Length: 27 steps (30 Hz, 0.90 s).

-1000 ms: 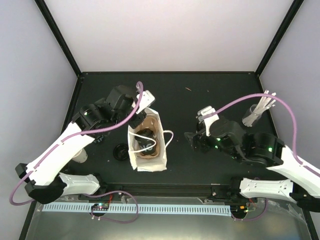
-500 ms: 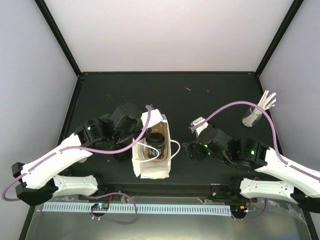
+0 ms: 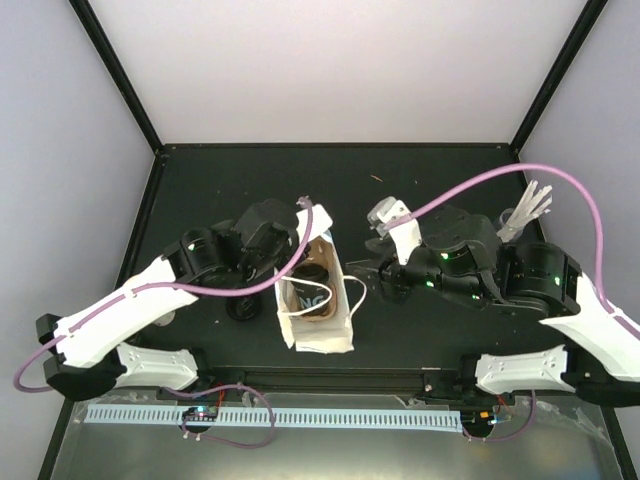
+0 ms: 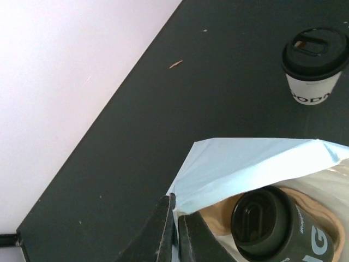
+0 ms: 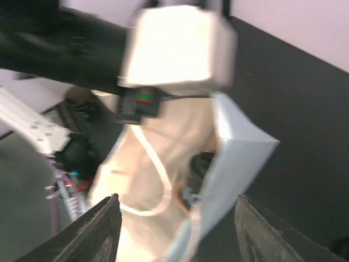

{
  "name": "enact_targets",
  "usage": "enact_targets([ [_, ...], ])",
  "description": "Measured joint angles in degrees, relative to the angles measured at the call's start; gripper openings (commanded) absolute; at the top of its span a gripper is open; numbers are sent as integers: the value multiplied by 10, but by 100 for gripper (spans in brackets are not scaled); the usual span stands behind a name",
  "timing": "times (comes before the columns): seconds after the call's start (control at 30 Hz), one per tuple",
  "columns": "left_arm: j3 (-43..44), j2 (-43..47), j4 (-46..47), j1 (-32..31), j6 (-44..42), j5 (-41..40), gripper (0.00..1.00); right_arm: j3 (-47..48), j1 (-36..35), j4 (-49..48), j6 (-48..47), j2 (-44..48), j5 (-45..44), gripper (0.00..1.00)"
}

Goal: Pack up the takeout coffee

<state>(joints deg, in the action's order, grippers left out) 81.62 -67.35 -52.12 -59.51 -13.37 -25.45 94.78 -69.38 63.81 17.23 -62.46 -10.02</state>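
The light-blue paper bag (image 3: pixel 322 322) stands open at mid-table. Inside it a dark cup with a black lid (image 4: pixel 263 223) sits in the brown pulp carrier (image 4: pixel 222 217). My left gripper (image 4: pixel 175 221) is shut on the bag's far rim, seen from above at the bag's top-left corner (image 3: pixel 298 232). My right gripper (image 5: pixel 180 229) is open, its fingers (image 5: pixel 98 229) either side of the bag (image 5: pixel 163 180) and its white handle (image 5: pixel 158 164); that view is blurred. A cream cup with a black lid (image 4: pixel 313 61) stands on the table outside the bag.
A clear glass of white sticks (image 3: pixel 522 215) stands at the far right behind the right arm. Left of the bag, a black round lid (image 3: pixel 240 307) shows under the left arm. Black frame posts and pale walls close in the table.
The left gripper has shifted right and nearer, dragging the bag with it. The right gripper has moved left to the bag's right side, and its jaws have narrowed.
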Motion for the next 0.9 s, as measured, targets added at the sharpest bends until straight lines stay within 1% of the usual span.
enact_targets([
  [0.1,54,-44,-30,14,35,-7,2,67,-30,12,-2,-45,17,44],
  [0.2,93,-81,-55,26,73,-20,1,87,-42,19,17,-85,11,36],
  [0.3,95,-92,-67,33,95,-38,1,68,-42,29,48,-117,-10,32],
  [0.37,94,-91,-70,38,103,-47,2,29,-43,20,65,-126,-14,26],
  [0.4,94,-90,-69,43,106,-50,2,5,-43,13,71,-126,-15,25],
  [0.57,86,-74,-53,56,109,-53,2,-140,-42,-40,123,-106,-62,26],
  [0.7,44,-31,-26,58,109,-43,2,-200,-27,-72,146,-111,-83,31],
  [0.77,22,-10,-17,58,108,-33,2,-212,-22,-88,150,-125,-79,38],
  [0.83,-13,17,6,58,105,-14,1,-219,-20,-111,150,-143,-73,49],
  [0.9,-48,41,28,58,103,3,2,-223,-20,-130,148,-161,-67,55],
])
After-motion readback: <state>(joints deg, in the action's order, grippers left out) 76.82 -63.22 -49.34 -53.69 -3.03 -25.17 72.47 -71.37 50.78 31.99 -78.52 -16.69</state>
